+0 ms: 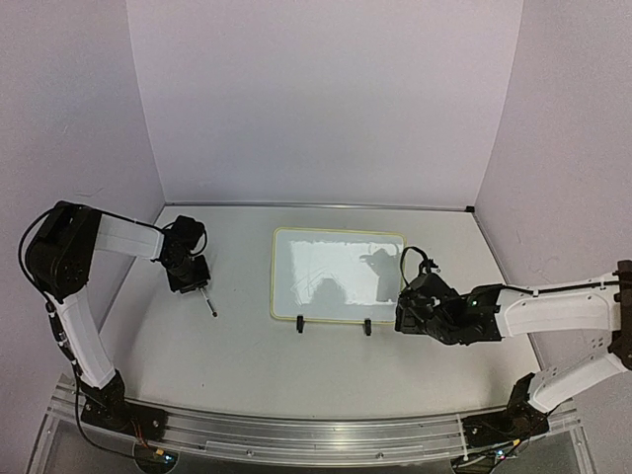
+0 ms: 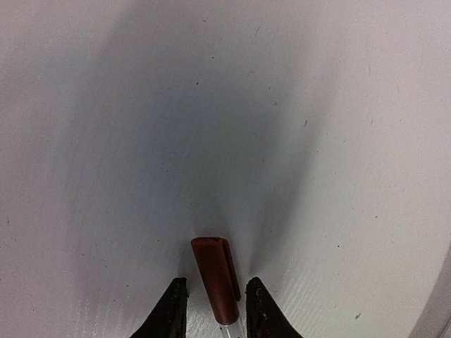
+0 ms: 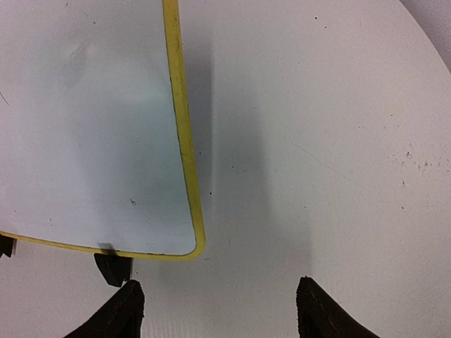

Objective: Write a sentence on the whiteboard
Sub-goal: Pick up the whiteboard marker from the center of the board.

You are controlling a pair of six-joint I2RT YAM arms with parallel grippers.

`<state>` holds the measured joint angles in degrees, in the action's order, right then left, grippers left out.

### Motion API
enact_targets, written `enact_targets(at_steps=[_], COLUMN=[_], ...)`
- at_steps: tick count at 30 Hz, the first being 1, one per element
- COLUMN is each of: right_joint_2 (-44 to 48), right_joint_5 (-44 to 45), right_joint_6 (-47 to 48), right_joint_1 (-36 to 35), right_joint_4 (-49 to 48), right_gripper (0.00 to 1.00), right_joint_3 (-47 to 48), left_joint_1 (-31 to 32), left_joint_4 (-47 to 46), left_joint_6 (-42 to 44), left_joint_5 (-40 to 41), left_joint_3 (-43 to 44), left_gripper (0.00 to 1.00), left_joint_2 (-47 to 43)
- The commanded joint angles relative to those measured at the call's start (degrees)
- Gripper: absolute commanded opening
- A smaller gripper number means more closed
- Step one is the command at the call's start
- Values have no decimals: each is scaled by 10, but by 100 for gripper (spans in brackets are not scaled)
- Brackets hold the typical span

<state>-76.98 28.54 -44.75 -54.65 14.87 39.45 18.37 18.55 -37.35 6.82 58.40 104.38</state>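
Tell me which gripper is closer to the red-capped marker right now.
Left. The left gripper straddles the marker, a finger on each side of its red cap. The right gripper is across the table, beside the whiteboard's near right corner.

The whiteboard (image 1: 336, 276) has a glossy, mirror-like face in a smooth yellow frame (image 3: 184, 141), probably plastic. The desk (image 1: 247, 355) is matt white, finely speckled. The marker's red cap (image 2: 215, 278) looks smooth plastic with slight sheen. The rail (image 1: 316, 434) at the desk's near edge is brushed metal.
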Motion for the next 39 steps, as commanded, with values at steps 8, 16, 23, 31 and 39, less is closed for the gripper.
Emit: enact_targets(at_steps=[8,16,23,31,39], right_joint_2=[21,39,77,42,-93], right_joint_5=[-5,-17,-17,-40,-108], right_joint_6=[-21,-1,-1,-15,12], right_joint_1=[2,-4,-38,-101,-141], right_joint_4=[-5,-10,-23,-121,-229], right_gripper=[70,69,70,70,71], right_joint_3=[-8,-9,-5,32,144], left_joint_1=[-2,-3,-2,1,77], left_joint_4=[22,-8,-53,-194,-269], left_joint_6=[4,-22,-57,-191,-322], left_joint_5=[29,20,-24,-137,-130], left_joint_3=[22,-11,-61,-199,-258], left_gripper=[17,2,0,0,0], left_joint_2=[28,-4,-56,-189,-292])
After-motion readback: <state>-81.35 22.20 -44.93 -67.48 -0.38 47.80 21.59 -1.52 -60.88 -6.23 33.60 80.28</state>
